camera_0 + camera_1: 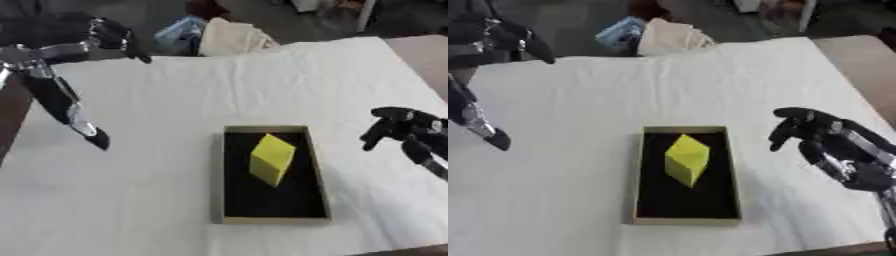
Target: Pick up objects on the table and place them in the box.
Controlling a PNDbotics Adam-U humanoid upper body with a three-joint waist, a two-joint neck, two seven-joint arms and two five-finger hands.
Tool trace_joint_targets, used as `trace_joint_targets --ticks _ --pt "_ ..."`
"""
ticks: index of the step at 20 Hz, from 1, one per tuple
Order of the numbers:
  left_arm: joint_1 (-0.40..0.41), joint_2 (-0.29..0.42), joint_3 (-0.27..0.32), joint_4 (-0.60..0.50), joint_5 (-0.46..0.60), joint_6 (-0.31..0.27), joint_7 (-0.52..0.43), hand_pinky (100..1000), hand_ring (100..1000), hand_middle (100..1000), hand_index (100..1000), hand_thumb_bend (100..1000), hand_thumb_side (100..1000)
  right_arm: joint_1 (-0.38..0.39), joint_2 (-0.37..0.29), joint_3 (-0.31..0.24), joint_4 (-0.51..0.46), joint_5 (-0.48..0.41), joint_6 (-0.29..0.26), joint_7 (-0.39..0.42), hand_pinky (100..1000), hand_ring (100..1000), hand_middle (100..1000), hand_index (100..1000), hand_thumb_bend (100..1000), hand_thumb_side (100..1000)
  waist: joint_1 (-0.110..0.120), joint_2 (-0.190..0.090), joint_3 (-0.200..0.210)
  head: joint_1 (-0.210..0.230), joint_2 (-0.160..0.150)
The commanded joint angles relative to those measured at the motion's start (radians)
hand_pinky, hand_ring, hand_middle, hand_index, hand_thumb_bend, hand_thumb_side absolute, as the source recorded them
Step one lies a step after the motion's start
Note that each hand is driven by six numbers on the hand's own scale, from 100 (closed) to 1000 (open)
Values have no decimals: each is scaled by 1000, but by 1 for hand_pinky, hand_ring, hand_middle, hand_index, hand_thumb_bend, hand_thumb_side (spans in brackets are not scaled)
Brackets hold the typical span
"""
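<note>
The box (pixel 272 218), a shallow tray with a black floor and tan rim, sits toward the near edge of the white-covered table (pixel 157 200), and a yellow block (pixel 271 159) lies tilted inside it. No other loose object shows on the cloth, so the task looks done or nearly so. The right hand (pixel 811 131) hovers just off the box's right side, fingers curled and holding nothing. The left hand (pixel 66 95) hangs over the left edge, fingers extended and empty.
</note>
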Motion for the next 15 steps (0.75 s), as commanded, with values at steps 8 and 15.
trace_joint_targets --ticks 8,15 --pt "5 116 115 194 -26 26 -82 795 726 743 844 938 412 -13 -22 -4 -7 2 -94 102 781 640 658 938 100 641 2 -18 0 6 -23" --pt "-8 114 143 341 -94 26 -114 798 733 747 835 928 399 -9 -21 -8 -4 3 -93 101 781 640 657 938 100 642 1 -18 -1 6 -22"
